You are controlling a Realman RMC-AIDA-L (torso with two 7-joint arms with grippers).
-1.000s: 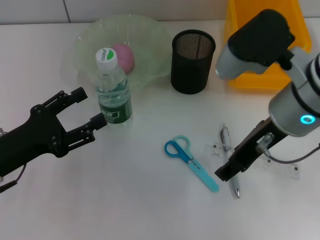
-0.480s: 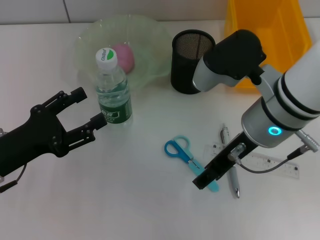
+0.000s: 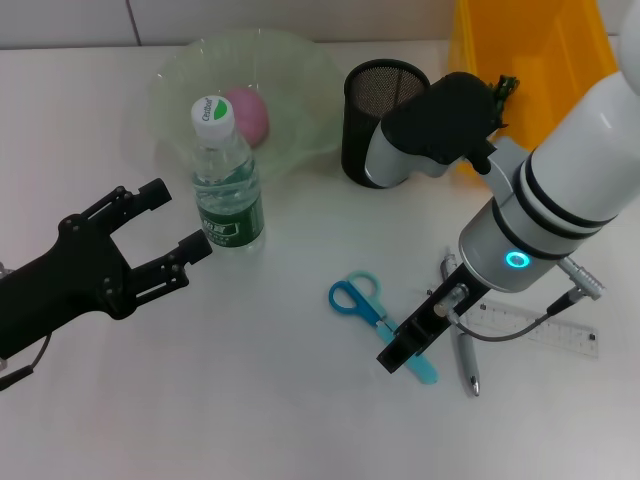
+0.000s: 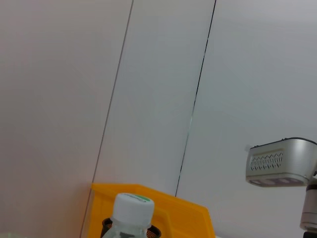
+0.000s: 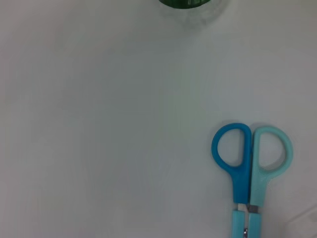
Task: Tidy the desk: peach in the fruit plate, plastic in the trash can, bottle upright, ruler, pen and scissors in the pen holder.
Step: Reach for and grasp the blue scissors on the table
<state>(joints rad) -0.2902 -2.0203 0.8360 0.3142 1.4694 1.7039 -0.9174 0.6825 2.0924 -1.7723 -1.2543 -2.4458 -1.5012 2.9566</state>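
The bottle (image 3: 227, 185) stands upright with its white cap (image 4: 132, 206) on. Just left of it, my left gripper (image 3: 182, 216) is open and holds nothing. A pink peach (image 3: 247, 112) lies in the green fruit plate (image 3: 300, 70). The blue scissors (image 3: 362, 301) lie flat, handles toward the bottle; the right wrist view looks straight down on the scissors (image 5: 250, 163). My right gripper (image 3: 408, 347) hangs over their blade end. The pen (image 3: 468, 358) and clear ruler (image 3: 545, 332) lie just right of it. The black mesh pen holder (image 3: 385, 110) stands behind. The bottle is plastic.
A yellow bin (image 3: 530, 60) stands at the back right, beside the pen holder, partly hidden by my right arm's elbow (image 3: 440, 125). The bottle's base (image 5: 190, 4) shows at the edge of the right wrist view.
My right arm has swung left, carrying its gripper from above the pen and ruler to above the scissors' blades. The left gripper and bottle have stayed put.
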